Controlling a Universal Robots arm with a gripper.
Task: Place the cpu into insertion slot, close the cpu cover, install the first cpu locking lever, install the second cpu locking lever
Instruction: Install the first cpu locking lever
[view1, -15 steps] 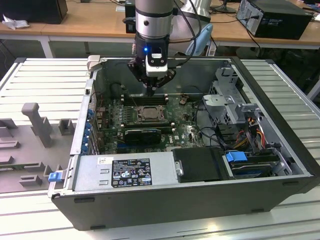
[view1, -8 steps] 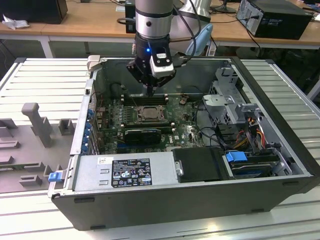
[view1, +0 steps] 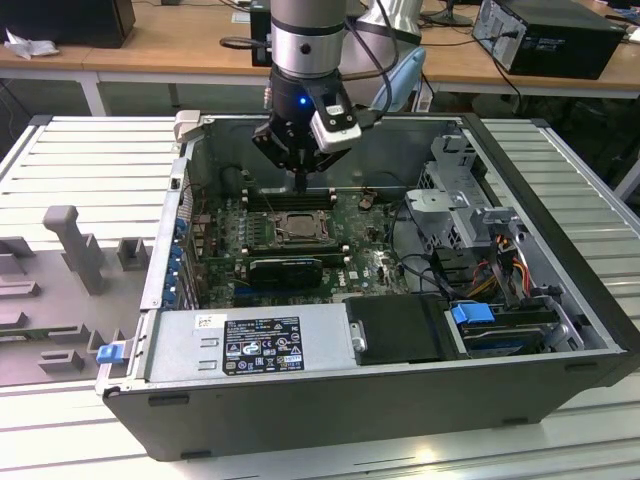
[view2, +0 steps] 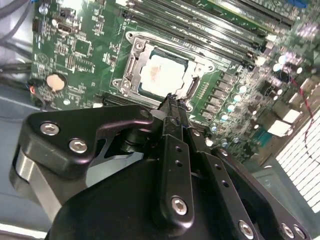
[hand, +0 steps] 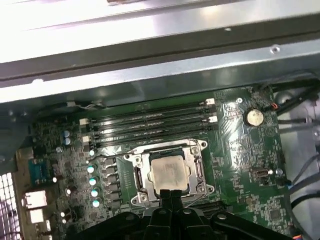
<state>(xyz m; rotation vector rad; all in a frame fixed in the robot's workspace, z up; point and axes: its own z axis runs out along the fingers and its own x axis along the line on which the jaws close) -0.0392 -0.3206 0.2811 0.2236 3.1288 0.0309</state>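
The cpu (hand: 167, 172) lies flat in the insertion slot (view1: 290, 228) on the green motherboard (hand: 240, 150), its pale silvery face up. The cpu cover (view2: 170, 50) lies down around the cpu (view2: 162, 75) as a metal frame. A thin wire lever (hand: 107, 156) runs along one side of the socket. My gripper (view1: 300, 185) hangs inside the open computer case above the socket, shut with nothing between its fingers. In both wrist views its black fingertips (hand: 171, 195) (view2: 171, 102) overlap one edge of the socket; I cannot tell if they touch it.
Long black memory slots (hand: 150, 122) run beside the socket, and a black expansion card (view1: 285, 268) lies on its other side. A power supply (view1: 250, 345), a drive cage (view1: 460, 215) and cables (view1: 500, 270) fill the case. The case walls (view1: 170, 230) hem in the arm.
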